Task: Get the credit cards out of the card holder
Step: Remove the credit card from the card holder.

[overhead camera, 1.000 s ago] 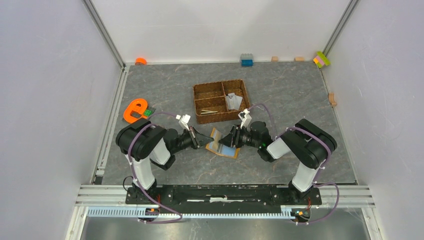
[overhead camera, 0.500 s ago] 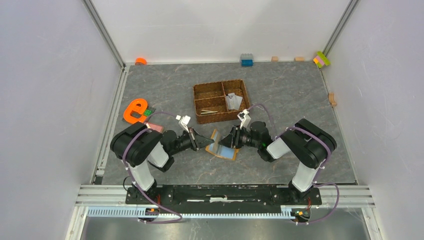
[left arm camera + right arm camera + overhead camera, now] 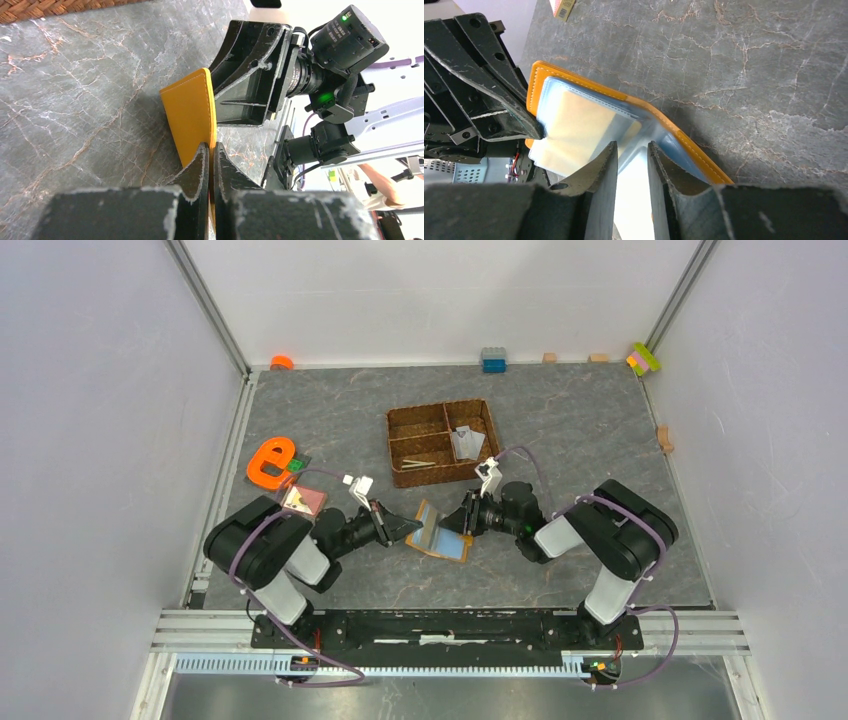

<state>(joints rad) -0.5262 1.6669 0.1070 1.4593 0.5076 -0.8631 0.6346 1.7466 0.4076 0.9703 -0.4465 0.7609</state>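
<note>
On the table, the left tool clamps the open card holder's flap; the right tool, jaws apart, straddles its lining. Credit cards sit inside: next, likely pinch one edge and slide it out.

card holder on table, before tray

1. Card holder: orange-yellow outside with pale stitching, pale blue lining.
2. Card: seemingly cream, seen through the lining.
3. Table: grey marble pattern, white and rust veins.
4. Tray: brown woven.
</note>
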